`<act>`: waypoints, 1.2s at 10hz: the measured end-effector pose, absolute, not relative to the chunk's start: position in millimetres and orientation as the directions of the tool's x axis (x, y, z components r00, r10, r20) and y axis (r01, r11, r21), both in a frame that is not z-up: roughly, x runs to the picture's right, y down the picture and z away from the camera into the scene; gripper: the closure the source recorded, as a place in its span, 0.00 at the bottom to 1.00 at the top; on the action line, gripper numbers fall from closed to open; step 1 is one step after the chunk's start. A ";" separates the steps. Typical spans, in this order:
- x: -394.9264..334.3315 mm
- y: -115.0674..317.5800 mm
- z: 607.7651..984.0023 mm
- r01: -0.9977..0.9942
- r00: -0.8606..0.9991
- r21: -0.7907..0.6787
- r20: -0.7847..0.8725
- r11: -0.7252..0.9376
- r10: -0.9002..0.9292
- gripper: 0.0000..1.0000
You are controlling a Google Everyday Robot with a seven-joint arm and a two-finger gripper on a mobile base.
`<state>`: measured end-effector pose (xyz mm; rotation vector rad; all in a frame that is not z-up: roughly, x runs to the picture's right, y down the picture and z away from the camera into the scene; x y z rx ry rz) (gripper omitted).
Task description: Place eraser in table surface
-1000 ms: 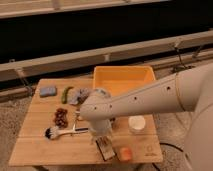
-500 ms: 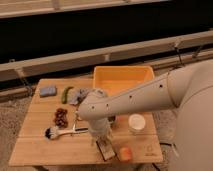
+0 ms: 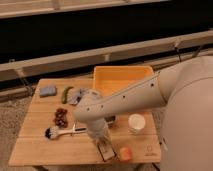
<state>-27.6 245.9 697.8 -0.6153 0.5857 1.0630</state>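
the gripper (image 3: 103,144) is down low at the front of the table surface (image 3: 45,150), near the edge. the eraser (image 3: 106,151) is right at its tip, on the wood or just above it. i cannot tell if the gripper is squeezing it or has let go. a small orange thing (image 3: 124,153) sits just beside the eraser.

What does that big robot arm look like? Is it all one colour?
Mostly. The arm is thick and smooth, cased in off-white rounded shells with bulging joints; no cables show. It narrows to a darker grey gripper, low over the front edge of the wooden table.
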 end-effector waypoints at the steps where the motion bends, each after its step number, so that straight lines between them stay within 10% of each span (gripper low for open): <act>1: -27.2 246.3 697.3 -0.919 0.365 -0.168 -0.706 0.357 0.607 0.96; 12: -104.1 161.6 678.2 -0.874 0.473 -0.243 -0.623 0.421 0.623 0.99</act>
